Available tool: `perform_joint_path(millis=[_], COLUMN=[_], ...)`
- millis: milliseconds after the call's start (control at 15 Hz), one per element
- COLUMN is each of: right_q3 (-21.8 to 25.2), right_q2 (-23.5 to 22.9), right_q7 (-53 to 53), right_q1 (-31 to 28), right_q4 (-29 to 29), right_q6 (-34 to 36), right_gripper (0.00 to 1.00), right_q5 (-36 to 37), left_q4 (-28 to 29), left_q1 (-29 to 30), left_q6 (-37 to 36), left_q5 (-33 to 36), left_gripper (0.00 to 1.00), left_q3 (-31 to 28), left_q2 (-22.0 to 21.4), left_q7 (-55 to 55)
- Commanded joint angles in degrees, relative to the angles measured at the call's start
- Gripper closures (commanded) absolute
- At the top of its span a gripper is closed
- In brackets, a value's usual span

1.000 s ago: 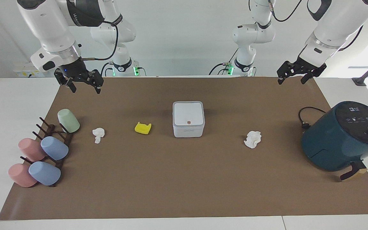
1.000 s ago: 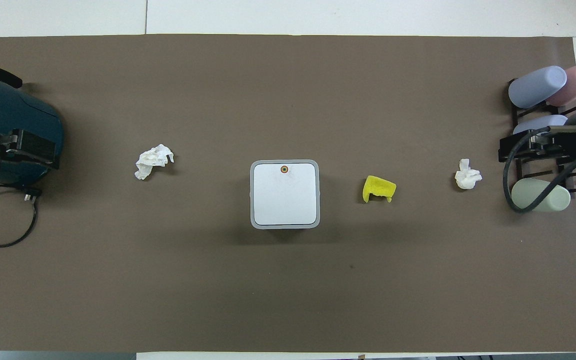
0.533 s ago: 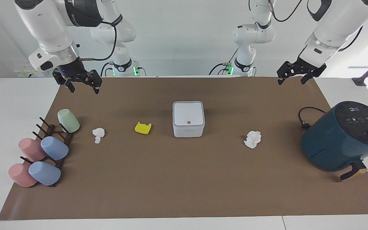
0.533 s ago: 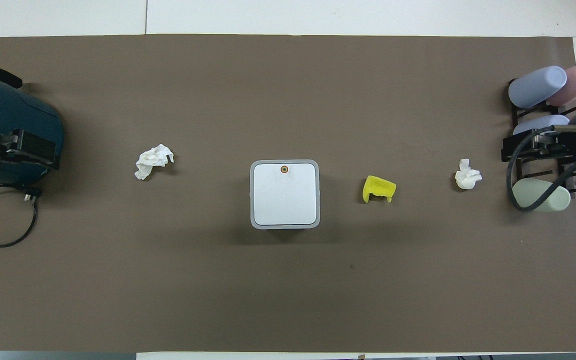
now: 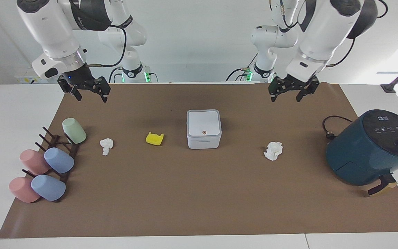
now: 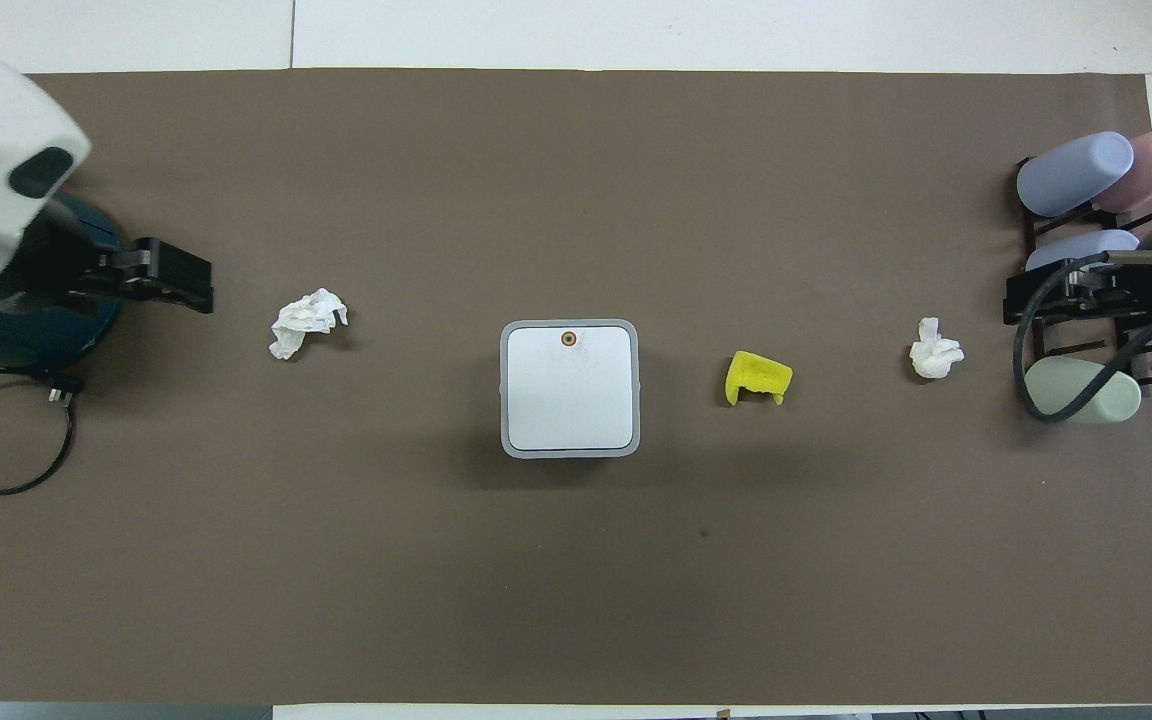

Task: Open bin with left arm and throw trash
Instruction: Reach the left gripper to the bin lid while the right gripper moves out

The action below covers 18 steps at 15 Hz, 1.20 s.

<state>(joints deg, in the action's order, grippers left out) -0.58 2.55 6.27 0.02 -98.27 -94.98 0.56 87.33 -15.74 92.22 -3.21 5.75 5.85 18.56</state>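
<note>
The bin (image 5: 203, 128) stands at the middle of the brown mat with its lid shut; it also shows in the overhead view (image 6: 569, 388). A larger paper wad (image 5: 273, 150) (image 6: 306, 322) lies toward the left arm's end. The yellow piece (image 5: 154, 138) (image 6: 758, 376) and a smaller wad (image 5: 106, 145) (image 6: 934, 350) lie toward the right arm's end. My left gripper (image 5: 285, 97) (image 6: 176, 285) is open and empty, raised over the mat between the air fryer and the larger wad. My right gripper (image 5: 89, 97) (image 6: 1066, 295) is open and empty, waiting in the air above the cup rack.
A dark teal air fryer (image 5: 371, 147) (image 6: 26, 330) with a black cord (image 5: 330, 126) stands at the left arm's end. A dark rack with several pastel cups (image 5: 52, 162) (image 6: 1081, 170) stands at the right arm's end.
My left arm has swung from the air fryer's end toward the middle of the table, and its gripper is now closer to the bin. The right gripper has barely moved.
</note>
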Motion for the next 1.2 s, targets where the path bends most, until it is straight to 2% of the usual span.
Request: perform_joint_path(millis=[0, 133, 200, 267, 333, 467, 600, 867, 1133], right_q3=[-0.12, -0.12, -0.12, -0.12, -0.12, -0.12, -0.12, -0.12, -0.12], right_q2=[2.89, 5.52, 6.67, 7.55, 7.56, 4.94, 0.72, -4.82, -6.59], right_q7=[-0.11, -0.81, -1.34, -1.78, -2.57, -3.37, -3.28, -2.84, -2.58], right_q1=[-2.22, -2.57, -2.75, -3.36, -3.97, -4.07, -4.42, -4.95, -5.12], right_q4=[-5.86, -13.66, -17.53, -20.52, -22.03, -23.54, -24.24, -27.31, -33.46], right_q6=[-4.41, -13.42, -17.91, -21.35, -22.95, -25.41, -30.50, -42.37, -53.45], right_gripper=[0.02, 0.00, 0.00, 0.00, 0.00, 0.00, 0.00, 0.00, 0.00], right_q5=[0.32, 0.32, 0.32, 0.32, 0.32, 0.32, 0.32, 0.32, 0.32], left_q4=[-1.37, -1.99, -1.99, -1.90, -1.82, -1.47, -0.24, 3.54, 4.34], left_q1=[-7.17, -11.40, -12.90, -13.61, -13.96, -14.40, -15.19, -16.34, -17.65], left_q6=[2.95, 7.94, 10.49, 12.17, 14.10, 16.40, 17.72, 23.25, 25.20], left_q5=[-1.36, -1.36, -1.36, -1.53, -1.79, -1.97, -2.59, -2.50, -1.97], left_gripper=[0.22, 0.48, 0.66, 0.88, 1.00, 1.00, 1.00, 1.00, 1.00], left_q3=[-0.91, -0.91, -0.91, -0.91, -0.83, -0.74, -0.83, -0.83, -0.83], left_q2=[6.34, 10.21, 11.71, 12.16, 12.69, 12.78, 12.96, 12.96, 14.27], left_q7=[5.86, 11.03, 14.19, 15.97, 16.59, 16.60, 16.77, 16.60, 15.81])
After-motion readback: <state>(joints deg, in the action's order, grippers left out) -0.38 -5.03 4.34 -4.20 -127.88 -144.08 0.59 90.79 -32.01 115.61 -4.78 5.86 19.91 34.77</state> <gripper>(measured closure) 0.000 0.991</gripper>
